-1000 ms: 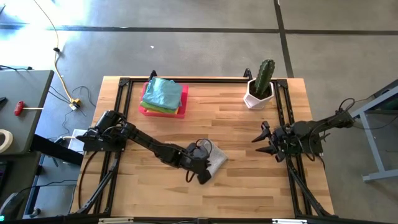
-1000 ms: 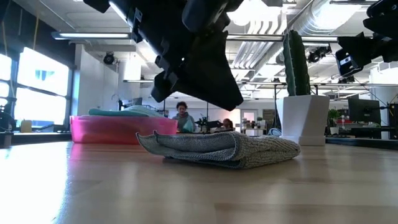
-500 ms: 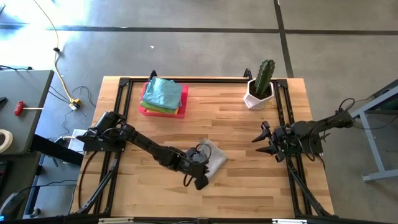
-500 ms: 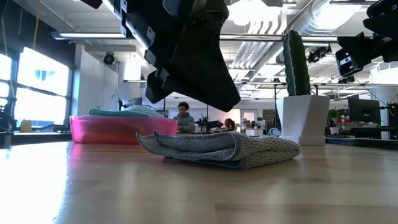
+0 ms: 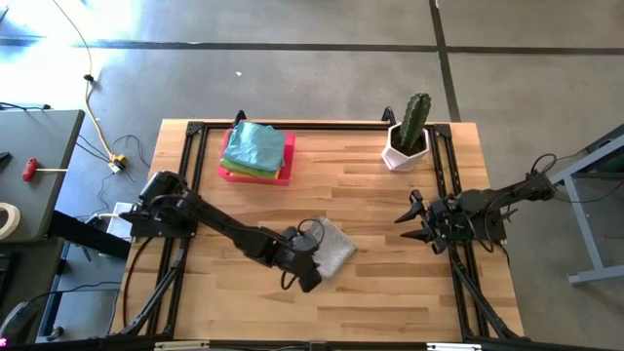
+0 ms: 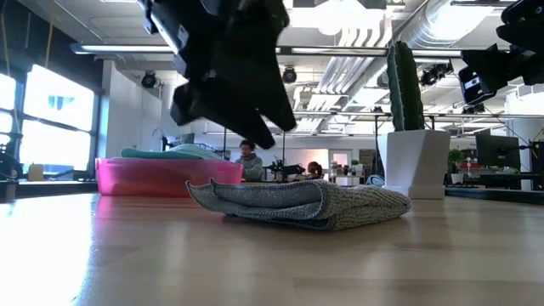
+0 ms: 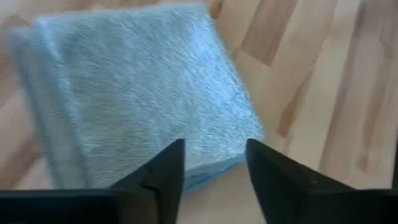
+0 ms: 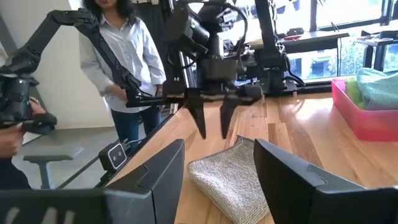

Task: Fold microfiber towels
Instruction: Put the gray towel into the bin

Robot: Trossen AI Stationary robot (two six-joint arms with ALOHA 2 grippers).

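From above, the wooden worktop holds a folded grey towel near its front middle. The left end effector hangs over the towel's near edge, at the end of the long dark left arm. A pink tray sits at the back left of the worktop with a pile of towels in it, a blue-green one on top. A cactus in a white pot stands at the back right. The right end effector waits at the right side of the worktop, well apart from the grey towel, and its fingers are spread open.

From worktop height, the grey towel lies flat, folded over on itself. The left end effector hangs in the air above it and does not touch it. The pink tray is behind on the left and the cactus pot on the right. People sit far back in the room.

From the left wrist, the two dark fingers stand apart with nothing between them. The towel lies just past them on the wood.

From the right wrist, the open fingers frame the grey towel. The left end effector hangs above it with its fingers apart. A person in a pale shirt stands beyond the worktop.
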